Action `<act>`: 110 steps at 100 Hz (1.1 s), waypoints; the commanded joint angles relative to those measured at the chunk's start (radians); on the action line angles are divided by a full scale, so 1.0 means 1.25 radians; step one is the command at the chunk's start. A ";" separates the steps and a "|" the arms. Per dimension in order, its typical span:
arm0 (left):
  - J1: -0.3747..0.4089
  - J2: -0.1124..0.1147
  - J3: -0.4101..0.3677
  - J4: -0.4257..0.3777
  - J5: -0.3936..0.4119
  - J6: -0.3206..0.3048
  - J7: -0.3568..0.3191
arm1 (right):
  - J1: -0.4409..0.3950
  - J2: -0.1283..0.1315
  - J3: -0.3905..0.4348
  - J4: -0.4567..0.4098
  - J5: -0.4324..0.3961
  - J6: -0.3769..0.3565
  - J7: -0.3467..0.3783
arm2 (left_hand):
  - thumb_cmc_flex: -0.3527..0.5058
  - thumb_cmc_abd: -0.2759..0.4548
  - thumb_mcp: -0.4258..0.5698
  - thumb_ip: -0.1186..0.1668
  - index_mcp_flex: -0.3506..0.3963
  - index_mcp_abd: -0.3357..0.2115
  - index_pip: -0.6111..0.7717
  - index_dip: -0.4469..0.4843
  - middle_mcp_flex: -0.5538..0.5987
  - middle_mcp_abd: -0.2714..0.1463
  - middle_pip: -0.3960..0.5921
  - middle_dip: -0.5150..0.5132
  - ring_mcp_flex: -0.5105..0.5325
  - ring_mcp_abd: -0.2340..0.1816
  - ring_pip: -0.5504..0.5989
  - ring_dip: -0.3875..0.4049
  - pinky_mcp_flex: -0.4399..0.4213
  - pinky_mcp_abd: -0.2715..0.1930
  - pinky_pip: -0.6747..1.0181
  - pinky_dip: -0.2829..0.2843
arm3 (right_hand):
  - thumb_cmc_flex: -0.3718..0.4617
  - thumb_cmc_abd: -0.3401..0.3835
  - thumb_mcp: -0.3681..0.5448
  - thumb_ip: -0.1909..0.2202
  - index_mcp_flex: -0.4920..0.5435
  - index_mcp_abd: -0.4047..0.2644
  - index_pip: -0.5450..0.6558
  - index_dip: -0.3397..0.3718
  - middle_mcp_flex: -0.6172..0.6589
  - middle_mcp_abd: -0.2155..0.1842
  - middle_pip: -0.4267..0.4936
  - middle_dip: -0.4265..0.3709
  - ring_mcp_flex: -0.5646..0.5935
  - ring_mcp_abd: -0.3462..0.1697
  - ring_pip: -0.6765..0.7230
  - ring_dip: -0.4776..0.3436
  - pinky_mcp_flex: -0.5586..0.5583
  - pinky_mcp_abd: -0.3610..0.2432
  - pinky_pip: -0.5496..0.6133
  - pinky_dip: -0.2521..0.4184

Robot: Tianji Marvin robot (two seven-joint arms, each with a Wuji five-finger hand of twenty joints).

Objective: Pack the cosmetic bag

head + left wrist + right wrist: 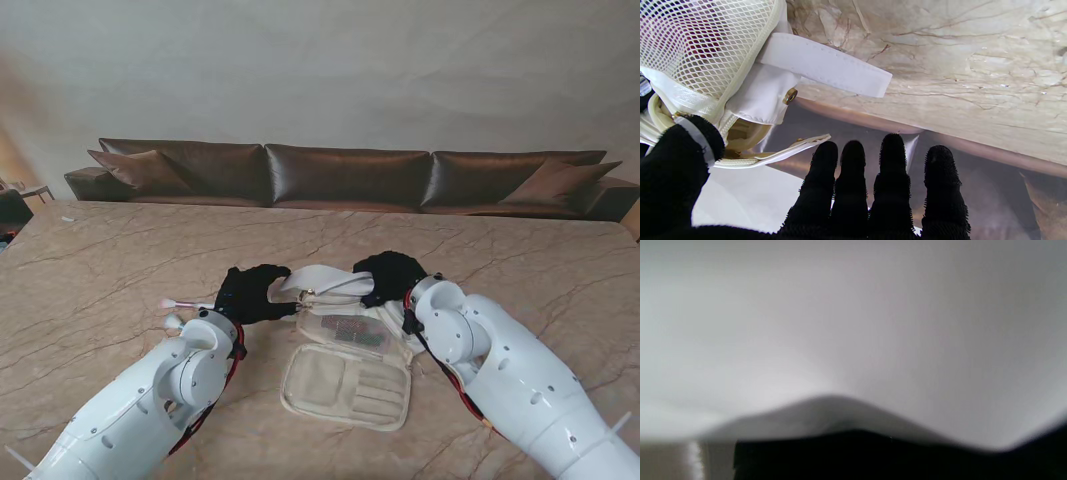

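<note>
The cream cosmetics bag [347, 385] lies open between my arms, its near panel with brush slots flat on the marble table [120, 260]. A clear pocket [352, 331] with dark items sits in the middle, and the white far flap [322, 279] is lifted. My right hand [390, 277] is curled on that flap's right end; blurred white fabric [853, 323] fills its wrist view. My left hand [250, 292] is at the flap's left end. Its thumb [676, 160] touches the zipper rim beside the mesh pocket [696, 43], while its four fingers [890, 173] are straight and hold nothing.
A thin pink-tipped stick [182, 303] and a small white round item [172, 322] lie on the table just left of my left hand. A brown leather sofa [345, 177] runs along the table's far edge.
</note>
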 commanded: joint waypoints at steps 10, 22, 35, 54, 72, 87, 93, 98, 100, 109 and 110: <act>0.012 0.010 -0.007 -0.019 -0.016 -0.001 -0.048 | 0.008 -0.003 -0.004 0.004 -0.002 0.016 -0.011 | -0.019 0.096 0.026 0.071 -0.030 0.023 -0.055 -0.024 -0.059 0.010 -0.051 -0.035 -0.068 0.021 -0.052 -0.053 -0.066 0.056 -0.092 0.023 | 0.131 0.028 0.171 0.064 0.090 -0.125 0.140 0.062 0.045 0.003 0.048 0.020 0.059 0.031 0.082 0.031 0.033 0.018 0.057 0.018; 0.018 0.005 -0.011 -0.020 -0.046 0.002 -0.044 | 0.012 -0.004 -0.009 0.009 -0.008 0.014 -0.022 | -0.117 0.294 0.099 0.413 -0.047 0.028 -0.061 -0.027 -0.082 0.020 -0.072 -0.048 -0.102 0.033 -0.070 -0.077 -0.108 0.067 -0.148 0.029 | 0.137 0.003 0.198 0.073 0.110 -0.123 0.133 0.104 0.053 -0.004 0.073 0.042 0.066 0.033 0.113 0.046 0.043 0.021 0.078 0.026; 0.029 -0.001 -0.019 -0.025 -0.075 0.007 -0.036 | 0.015 -0.006 -0.016 0.018 -0.021 0.012 -0.041 | -0.177 0.384 0.039 0.420 -0.044 0.014 -0.066 -0.030 -0.087 0.024 -0.086 -0.053 -0.125 0.041 -0.082 -0.090 -0.141 0.074 -0.196 0.027 | 0.134 -0.022 0.216 0.081 0.125 -0.123 0.126 0.112 0.065 -0.004 0.080 0.048 0.079 0.034 0.130 0.054 0.057 0.025 0.093 0.032; 0.030 0.004 -0.022 -0.028 -0.067 0.001 -0.053 | 0.015 -0.006 -0.022 0.017 -0.034 0.021 -0.051 | -0.104 0.435 -0.362 0.226 -0.034 -0.004 -0.060 -0.027 -0.082 0.012 -0.093 -0.052 -0.130 0.034 -0.085 -0.097 -0.142 0.069 -0.216 0.043 | 0.138 -0.035 0.229 0.085 0.139 -0.123 0.127 0.119 0.073 -0.005 0.091 0.060 0.087 0.038 0.149 0.064 0.067 0.031 0.104 0.038; 0.023 0.015 -0.021 -0.021 -0.038 -0.022 -0.078 | 0.015 -0.004 -0.020 0.007 -0.048 0.045 -0.039 | 0.025 0.422 -0.518 0.100 -0.061 0.015 -0.063 -0.028 -0.101 0.011 -0.082 -0.050 -0.134 0.009 -0.084 -0.094 -0.138 0.043 -0.215 0.056 | 0.159 -0.041 0.251 0.084 0.157 -0.116 0.129 0.178 0.078 -0.014 0.119 0.094 0.096 0.034 0.183 0.083 0.084 0.034 0.121 0.050; 0.018 0.018 -0.021 -0.006 -0.030 -0.043 -0.078 | 0.016 -0.004 -0.018 0.005 -0.047 0.063 -0.033 | 0.126 0.391 -0.591 0.042 -0.075 0.013 -0.055 -0.024 -0.108 0.001 -0.070 -0.048 -0.133 0.001 -0.083 -0.093 -0.137 0.041 -0.219 0.058 | 0.161 -0.033 0.250 0.087 0.156 -0.114 0.126 0.199 0.078 -0.014 0.127 0.102 0.097 0.032 0.199 0.089 0.095 0.035 0.130 0.053; 0.016 0.018 -0.020 0.001 -0.024 -0.052 -0.074 | 0.017 -0.005 -0.018 0.006 -0.046 0.068 -0.036 | 0.143 0.365 -0.596 0.033 -0.080 0.014 -0.054 -0.023 -0.112 -0.001 -0.066 -0.046 -0.133 -0.001 -0.082 -0.093 -0.132 0.041 -0.218 0.057 | 0.161 -0.031 0.248 0.088 0.156 -0.112 0.124 0.204 0.078 -0.014 0.127 0.102 0.097 0.033 0.201 0.090 0.095 0.035 0.130 0.053; 0.016 0.019 -0.021 0.006 -0.021 -0.057 -0.070 | 0.017 -0.006 -0.018 0.008 -0.044 0.069 -0.042 | 0.153 0.342 -0.602 0.022 -0.087 0.016 -0.052 -0.022 -0.119 0.000 -0.063 -0.044 -0.135 0.000 -0.083 -0.095 -0.128 0.042 -0.231 0.047 | 0.161 -0.031 0.247 0.088 0.155 -0.113 0.122 0.206 0.078 -0.014 0.127 0.102 0.097 0.033 0.201 0.089 0.095 0.035 0.130 0.052; 0.016 0.018 -0.022 0.007 -0.020 -0.058 -0.068 | 0.017 -0.007 -0.018 0.009 -0.044 0.069 -0.045 | 0.157 0.335 -0.604 0.019 -0.091 0.016 -0.051 -0.022 -0.122 -0.003 -0.063 -0.044 -0.137 -0.002 -0.085 -0.097 -0.127 0.042 -0.241 0.038 | 0.160 -0.030 0.247 0.088 0.156 -0.113 0.122 0.206 0.078 -0.014 0.126 0.102 0.097 0.033 0.201 0.089 0.095 0.035 0.130 0.052; 0.019 0.018 -0.030 0.012 -0.018 -0.060 -0.058 | 0.017 -0.007 -0.016 0.013 -0.049 0.062 -0.055 | 0.164 0.302 -0.605 0.021 -0.096 0.011 -0.048 -0.021 -0.128 -0.005 -0.062 -0.044 -0.144 -0.007 -0.090 -0.110 -0.119 0.037 -0.287 -0.014 | 0.156 -0.028 0.243 0.086 0.153 -0.118 0.117 0.207 0.075 -0.016 0.123 0.100 0.096 0.033 0.198 0.087 0.094 0.035 0.130 0.052; 0.019 0.018 -0.032 0.012 -0.017 -0.060 -0.058 | 0.017 -0.007 -0.015 0.014 -0.049 0.061 -0.057 | 0.166 0.299 -0.605 0.021 -0.096 0.011 -0.048 -0.021 -0.128 -0.004 -0.062 -0.044 -0.145 -0.007 -0.091 -0.111 -0.118 0.037 -0.291 -0.019 | 0.156 -0.028 0.243 0.086 0.153 -0.118 0.116 0.207 0.075 -0.016 0.122 0.100 0.096 0.033 0.197 0.087 0.094 0.035 0.130 0.052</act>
